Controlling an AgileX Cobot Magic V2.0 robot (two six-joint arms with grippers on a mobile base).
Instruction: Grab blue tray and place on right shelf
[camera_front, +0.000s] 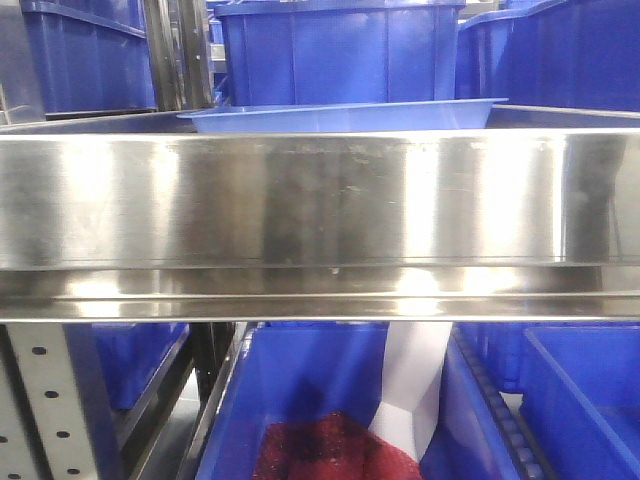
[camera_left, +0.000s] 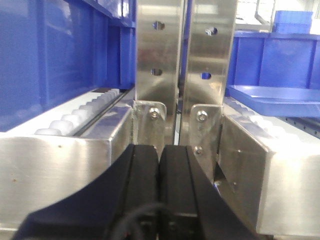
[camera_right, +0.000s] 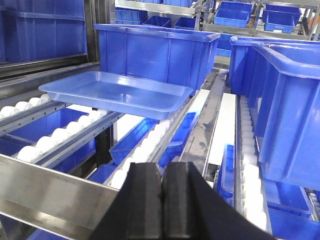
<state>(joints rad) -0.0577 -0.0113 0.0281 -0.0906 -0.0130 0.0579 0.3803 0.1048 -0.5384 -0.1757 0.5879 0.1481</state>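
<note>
A: Exterior front-facing view first: what shows?

B: The right shelf (camera_front: 320, 215) fills the frame with its broad steel lip. Just behind and above that lip, the rim of the blue tray (camera_front: 340, 115) peeks out, with a deep blue bin (camera_front: 340, 50) behind it. No gripper appears here.

A: Left wrist view?

B: The left gripper (camera_left: 159, 172) has its black fingers pressed together, holding nothing. It faces the perforated posts (camera_left: 182, 50); the blue tray (camera_left: 275, 97) lies ahead and off to its right, past the posts, on white rollers (camera_left: 257, 120).

A: Right wrist view?

B: The right gripper (camera_right: 162, 187) is likewise clenched and empty. The blue tray (camera_right: 117, 92) rests on roller rails (camera_right: 145, 145), ahead and slightly left of the fingers, well apart from them. Its long axis runs across the view, left to right, with a long edge facing the gripper.

A: Which arm is better placed?

B: I'd judge the right one; nothing stands between it and the tray, though its fingers must part first
</note>
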